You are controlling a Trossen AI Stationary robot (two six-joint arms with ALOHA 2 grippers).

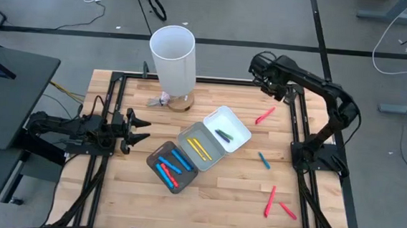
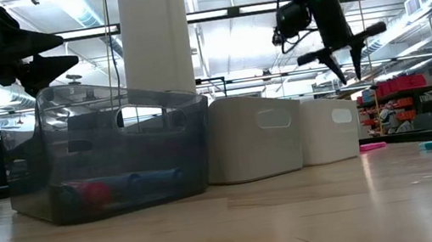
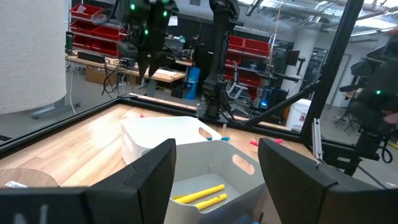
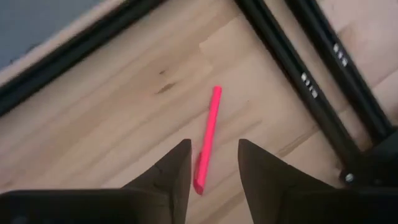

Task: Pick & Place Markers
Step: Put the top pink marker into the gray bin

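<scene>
- Right gripper (image 1: 275,97): it hangs above the far right part of the worktop (image 1: 241,188), its fingers pointing down, parted and empty. A red marker (image 4: 208,138) lies flat directly beneath it, and the right wrist view frames the marker's near end in the gap between the fingers. The alignment suggests a straight descent is planned.
- Left gripper (image 1: 142,124): it waits beside the trays, fingers spread wide and holding nothing, so the way to the trays stays clear for the other arm.
- Dark tray (image 1: 156,152): just ahead of the left gripper, it holds red and blue markers (image 1: 172,166).
- Grey tray (image 1: 187,136): next in the row, it holds yellow markers (image 1: 200,147).
- White tray (image 1: 242,128): nearest the right gripper, it holds two dark markers. The contents indicate sorting by colour.
- Loose markers: a blue marker (image 1: 264,160) and two more red markers (image 1: 277,204) lie well away from the right gripper, towards the near edge of the worktop, not yet collected.
- White cylinder (image 1: 173,59): it stands upright beyond the trays.
</scene>
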